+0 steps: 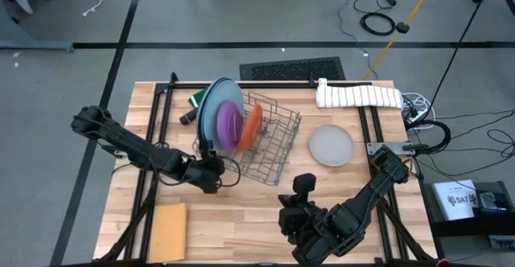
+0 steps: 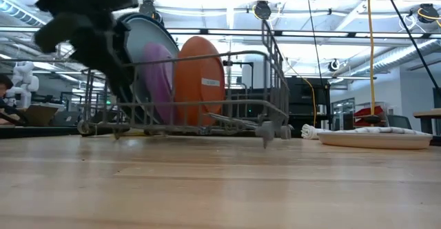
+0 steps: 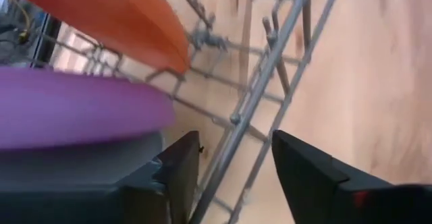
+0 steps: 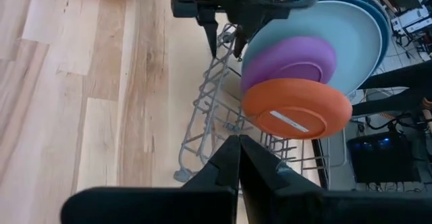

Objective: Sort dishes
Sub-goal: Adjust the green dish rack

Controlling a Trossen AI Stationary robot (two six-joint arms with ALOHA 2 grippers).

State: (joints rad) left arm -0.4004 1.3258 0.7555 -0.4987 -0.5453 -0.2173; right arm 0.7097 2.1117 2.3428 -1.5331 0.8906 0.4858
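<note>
I see left gripper [image 1: 211,165] at wire rack [image 1: 269,142] left edge, fingers spread, empty. Purple plate [image 1: 228,127], orange plate [image 1: 251,125] upright in rack. Right gripper [image 1: 303,188] pressed together, near side.

Plates [image 1: 229,122] stand in rack [image 1: 273,150]; one plate [image 1: 331,145] beside.

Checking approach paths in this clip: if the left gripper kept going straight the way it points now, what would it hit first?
Most likely the wire rack: its edge wire runs between the open fingers of the left gripper. The purple plate sits just beside that line; depth is hard to judge.
</note>
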